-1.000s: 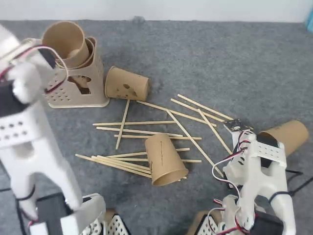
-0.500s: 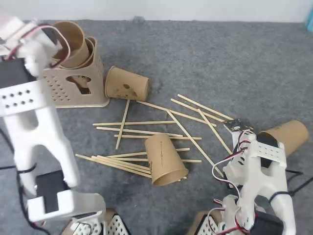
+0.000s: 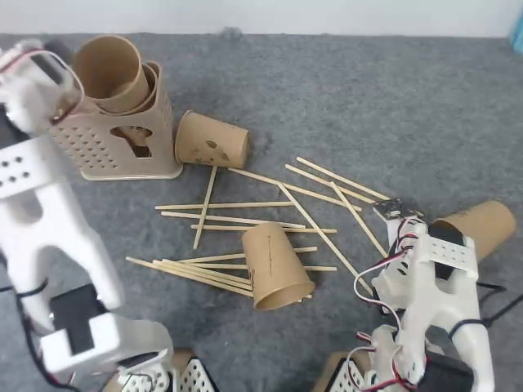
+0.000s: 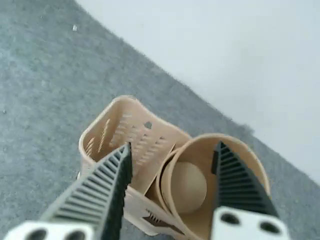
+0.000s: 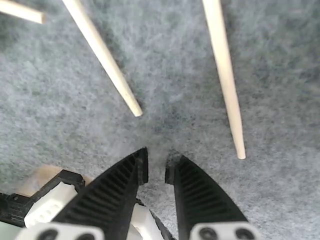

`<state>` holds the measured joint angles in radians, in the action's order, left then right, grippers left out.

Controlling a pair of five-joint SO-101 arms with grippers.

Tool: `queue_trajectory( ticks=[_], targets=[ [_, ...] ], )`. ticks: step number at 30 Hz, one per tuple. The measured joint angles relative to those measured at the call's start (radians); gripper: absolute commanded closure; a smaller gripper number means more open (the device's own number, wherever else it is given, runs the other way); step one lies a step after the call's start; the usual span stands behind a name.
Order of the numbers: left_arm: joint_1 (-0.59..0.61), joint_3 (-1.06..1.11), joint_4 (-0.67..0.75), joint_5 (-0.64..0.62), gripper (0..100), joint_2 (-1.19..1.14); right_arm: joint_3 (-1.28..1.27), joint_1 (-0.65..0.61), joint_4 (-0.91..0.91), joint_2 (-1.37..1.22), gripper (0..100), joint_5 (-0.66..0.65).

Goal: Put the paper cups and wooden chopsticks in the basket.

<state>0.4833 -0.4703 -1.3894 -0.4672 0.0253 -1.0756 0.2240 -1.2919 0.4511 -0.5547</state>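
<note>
A beige basket stands at the back left with nested paper cups in it. My left arm rises just left of it. My left gripper is open and empty, hovering above the basket and its cups. One paper cup lies beside the basket, another lies on the chopsticks scattered mid-table, and a third lies behind my right arm. My right gripper is shut and empty, low over the carpet near two chopstick ends.
Grey carpet covers the table, with a pale wall along the far edge. Both arm bases stand at the near edge, with cables hanging around the right arm. More chopsticks fan out toward the right arm.
My left arm has shifted a little above the basket, leaving the cups nested inside. The right arm has kept still.
</note>
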Motion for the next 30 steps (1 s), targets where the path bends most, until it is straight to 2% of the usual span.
queue_trajectory(
  ticks=[7,15,17,21,24,27,30],
  targets=[
    [-0.031,-0.115,-0.081,0.000,73,-0.132,0.000,0.002,0.000,0.000,92.9,0.000],
    [-0.061,-0.474,-0.318,0.002,70,-0.347,0.000,0.002,0.000,0.000,92.9,0.000],
    [-0.063,-0.559,-0.328,0.002,70,-0.408,0.000,0.002,0.000,0.000,92.9,0.000],
    [-0.063,-0.597,-0.334,0.002,70,-0.516,0.000,0.002,0.000,0.000,92.9,0.000],
    [-0.066,-0.601,-0.334,0.002,79,-0.574,0.000,0.002,0.000,0.000,92.9,0.000],
    [-0.081,-0.603,-0.334,0.029,98,-0.578,0.000,0.002,0.000,0.000,92.9,0.000],
    [-0.095,-0.603,-0.334,0.086,98,-0.577,0.000,0.002,0.000,0.000,92.9,0.000]
  ],
)
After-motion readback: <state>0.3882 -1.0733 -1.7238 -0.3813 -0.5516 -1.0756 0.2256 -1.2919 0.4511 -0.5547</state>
